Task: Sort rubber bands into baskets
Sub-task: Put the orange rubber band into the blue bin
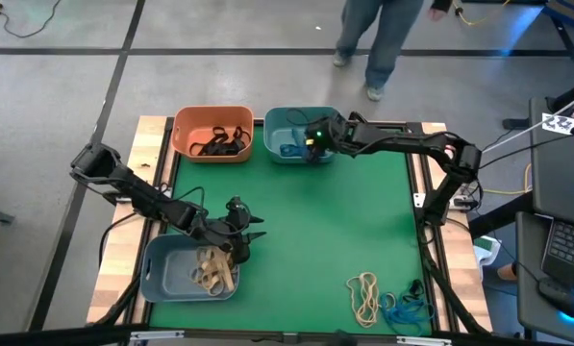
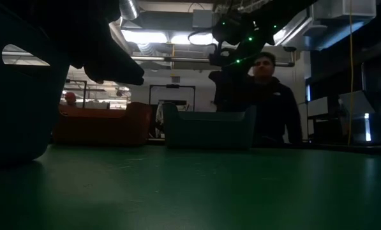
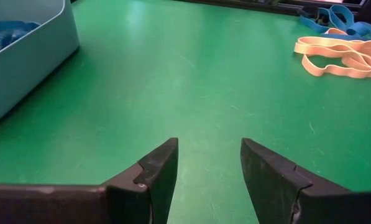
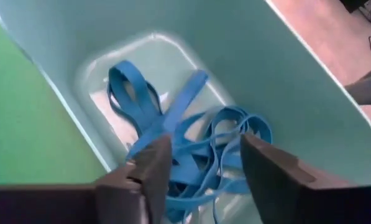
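You have a green mat-covered table (image 1: 296, 231) with three shallow rounded plastic tubs on it. At the far edge the orange basket (image 1: 186, 142) sits left, with black rubber bands (image 1: 221, 142) inside, and the teal basket (image 1: 279, 123) sits just right of it. At the near left corner is the grey-blue basket (image 1: 162, 274), with tan bands (image 1: 212, 270) inside.

Your right gripper (image 4: 201, 165) hangs over the teal basket (image 4: 284, 81), its fingers spread apart with nothing between them; a tangle of blue rubber bands (image 4: 173, 124) lies on the basket floor beneath it.

Your left gripper (image 3: 209, 165) hovers well above the bare mat beside the grey-blue basket's right edge, fingers parted and holding nothing.

Unsorted bands lie near the table's near right corner: a loose pile of tan loops (image 1: 365, 294), with blue-teal loops (image 1: 409, 309) just right of it, and a small black band (image 1: 414, 286) beside them.

A person (image 2: 267, 96) stands beyond the table's far edge
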Robot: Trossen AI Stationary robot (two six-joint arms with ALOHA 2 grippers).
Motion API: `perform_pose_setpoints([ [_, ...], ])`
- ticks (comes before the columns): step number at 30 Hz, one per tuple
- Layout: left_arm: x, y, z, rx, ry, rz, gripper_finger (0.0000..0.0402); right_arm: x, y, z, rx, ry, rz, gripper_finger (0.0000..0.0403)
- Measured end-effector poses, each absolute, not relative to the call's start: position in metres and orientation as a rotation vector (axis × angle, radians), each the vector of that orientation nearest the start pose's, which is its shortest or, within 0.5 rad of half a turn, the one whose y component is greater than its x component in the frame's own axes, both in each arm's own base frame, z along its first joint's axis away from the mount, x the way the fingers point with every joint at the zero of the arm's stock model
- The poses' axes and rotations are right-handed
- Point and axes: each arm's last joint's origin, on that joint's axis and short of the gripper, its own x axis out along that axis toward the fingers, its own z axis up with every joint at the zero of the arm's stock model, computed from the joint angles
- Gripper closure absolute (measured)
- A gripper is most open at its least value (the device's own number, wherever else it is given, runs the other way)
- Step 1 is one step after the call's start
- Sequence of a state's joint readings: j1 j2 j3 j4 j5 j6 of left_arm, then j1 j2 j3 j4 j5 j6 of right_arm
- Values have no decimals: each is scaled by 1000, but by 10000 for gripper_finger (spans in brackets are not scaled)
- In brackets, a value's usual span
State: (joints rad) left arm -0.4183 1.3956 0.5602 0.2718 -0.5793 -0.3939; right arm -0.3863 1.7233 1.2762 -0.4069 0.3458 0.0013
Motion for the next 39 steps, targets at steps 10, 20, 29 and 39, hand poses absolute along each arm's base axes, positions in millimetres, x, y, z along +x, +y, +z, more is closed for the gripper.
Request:
perform_pose_setpoints([
  [10,245,-93,173,-116,473,193,231,333,-118,268,1,822,-595,183],
  [20,245,-93,173,-112,473,191,232,328,-39,294,-89,797,-372,193],
  [29,245,-94,173,-109,474,174,232,321,42,287,-159,876,-68,194],
  [39,245,-94,173,-123,471,175,232,308,94,286,-130,883,21,194],
])
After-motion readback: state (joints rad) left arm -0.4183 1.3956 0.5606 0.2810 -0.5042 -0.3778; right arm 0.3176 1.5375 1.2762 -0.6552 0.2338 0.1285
